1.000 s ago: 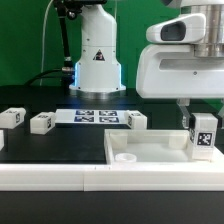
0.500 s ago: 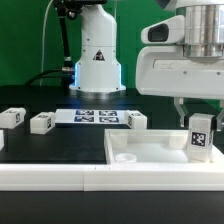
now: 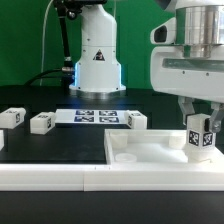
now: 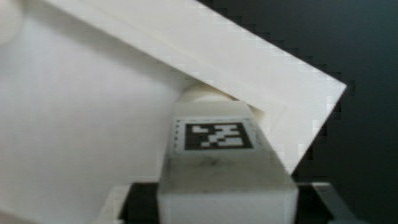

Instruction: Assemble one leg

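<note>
My gripper (image 3: pixel 200 112) is shut on a leg (image 3: pixel 200 138), a small white post with a black-and-white tag, held upright over the near right corner of the large flat white tabletop piece (image 3: pixel 150 150). In the wrist view the leg (image 4: pixel 221 160) fills the space between my fingers (image 4: pixel 137 200), its end pointing at the tabletop's corner (image 4: pixel 231 100). I cannot tell whether the leg touches the socket. Four more legs lie on the black table: three on the exterior view's left (image 3: pixel 12 117) (image 3: pixel 41 122) and one behind the tabletop (image 3: pixel 135 120).
The marker board (image 3: pixel 88 116) lies flat at the back of the table, in front of the arm's white base (image 3: pixel 97 60). A white rail (image 3: pixel 60 178) runs along the front edge. A round socket (image 3: pixel 126 158) shows at the tabletop's near left corner.
My gripper with the leg has turned, so the leg's tag now faces differently. The other parts have not moved.
</note>
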Controlling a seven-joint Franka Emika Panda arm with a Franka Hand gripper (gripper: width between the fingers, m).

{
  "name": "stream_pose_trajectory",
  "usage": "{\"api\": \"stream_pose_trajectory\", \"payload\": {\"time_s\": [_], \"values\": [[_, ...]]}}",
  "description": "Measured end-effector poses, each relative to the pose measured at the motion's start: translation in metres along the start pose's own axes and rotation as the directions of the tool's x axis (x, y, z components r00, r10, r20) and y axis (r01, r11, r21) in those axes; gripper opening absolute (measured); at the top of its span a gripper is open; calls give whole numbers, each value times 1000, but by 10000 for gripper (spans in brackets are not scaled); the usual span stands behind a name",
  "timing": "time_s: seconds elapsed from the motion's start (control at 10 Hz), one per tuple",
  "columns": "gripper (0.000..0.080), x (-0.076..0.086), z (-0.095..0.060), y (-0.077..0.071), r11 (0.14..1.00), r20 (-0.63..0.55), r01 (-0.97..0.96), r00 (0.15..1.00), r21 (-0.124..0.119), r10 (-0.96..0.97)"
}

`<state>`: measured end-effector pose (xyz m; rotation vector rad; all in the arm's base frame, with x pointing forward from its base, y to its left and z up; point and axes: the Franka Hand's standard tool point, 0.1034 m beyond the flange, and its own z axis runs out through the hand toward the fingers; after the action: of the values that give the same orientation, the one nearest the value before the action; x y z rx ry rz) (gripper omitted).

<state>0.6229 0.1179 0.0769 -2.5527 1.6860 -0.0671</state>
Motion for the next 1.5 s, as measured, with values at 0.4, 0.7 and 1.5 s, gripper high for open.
{"api": "stream_pose_trajectory", "payload": {"time_s": [0.4, 0.7, 1.5], "values": [[291, -2, 1, 0, 932, 14, -363, 932, -4, 363], [291, -3, 1, 0, 865, 22, -502, 865, -4, 502], [648, -2, 1, 0, 988, 28, -152, 988, 5, 152]]}}
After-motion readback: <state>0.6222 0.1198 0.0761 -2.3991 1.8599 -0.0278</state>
